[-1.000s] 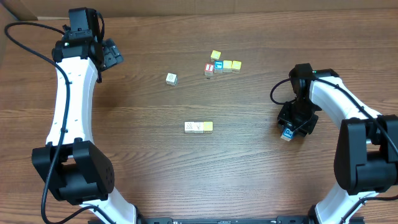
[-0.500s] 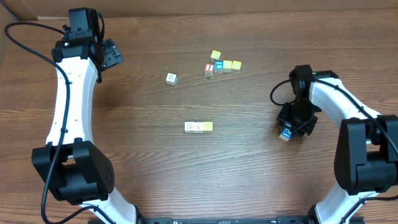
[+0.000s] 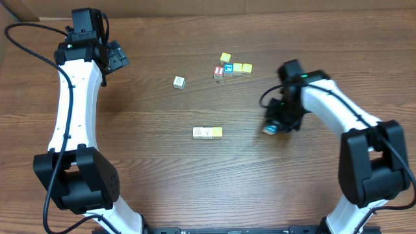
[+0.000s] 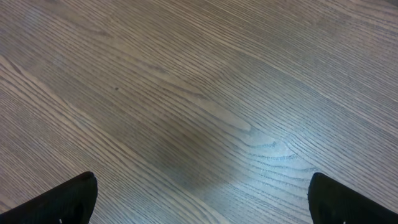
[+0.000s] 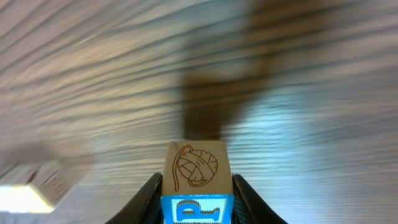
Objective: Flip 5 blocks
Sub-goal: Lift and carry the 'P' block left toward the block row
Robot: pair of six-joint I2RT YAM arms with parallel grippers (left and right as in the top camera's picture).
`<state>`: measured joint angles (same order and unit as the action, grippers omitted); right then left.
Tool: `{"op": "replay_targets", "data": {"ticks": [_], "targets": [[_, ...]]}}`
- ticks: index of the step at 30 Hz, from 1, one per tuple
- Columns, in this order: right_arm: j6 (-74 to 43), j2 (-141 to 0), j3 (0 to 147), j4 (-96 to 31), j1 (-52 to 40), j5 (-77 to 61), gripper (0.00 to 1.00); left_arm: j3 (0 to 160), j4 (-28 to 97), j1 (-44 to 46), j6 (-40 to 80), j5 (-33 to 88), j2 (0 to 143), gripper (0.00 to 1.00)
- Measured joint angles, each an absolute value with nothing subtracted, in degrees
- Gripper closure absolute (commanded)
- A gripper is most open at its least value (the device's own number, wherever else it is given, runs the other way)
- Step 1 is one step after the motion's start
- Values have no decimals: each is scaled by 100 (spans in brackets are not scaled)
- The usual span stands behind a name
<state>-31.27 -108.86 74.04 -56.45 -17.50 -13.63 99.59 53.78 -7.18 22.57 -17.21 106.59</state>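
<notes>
Right pincer: clamped on blue P block.
Left pincer: wide apart above tabletop.
Cream blocks: left of right pincer.

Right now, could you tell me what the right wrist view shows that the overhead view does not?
Only the right wrist view shows the yarn-ball drawing engraved on the cream side of the blue-faced wooden cube, with its white P. Only the overhead view shows the left end effector, the lone cream wooden cube and the cluster of coloured wooden cubes. Both show the right end effector shut on the blue-faced cube, the brown wooden table, and perhaps the row of cream and yellow cubes, blurred at the wrist view's edge.
</notes>
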Motion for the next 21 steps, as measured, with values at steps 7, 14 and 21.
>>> {"op": "replay_targets", "data": {"ticks": [7, 14, 21], "targets": [[-3129, -10886, 7413, -4810, -2845, -1389, 70, 9959, 5378, -718, 2257, -1721, 10659, 0], [-3148, -10886, 7413, -4746, -3371, -733, 70, 9959, 5378, -718, 2257, -1721, 10659, 0], [-3153, -10886, 7413, -4569, -3435, -384, 69, 9959, 5378, -718, 2257, -1721, 10659, 0]]}}
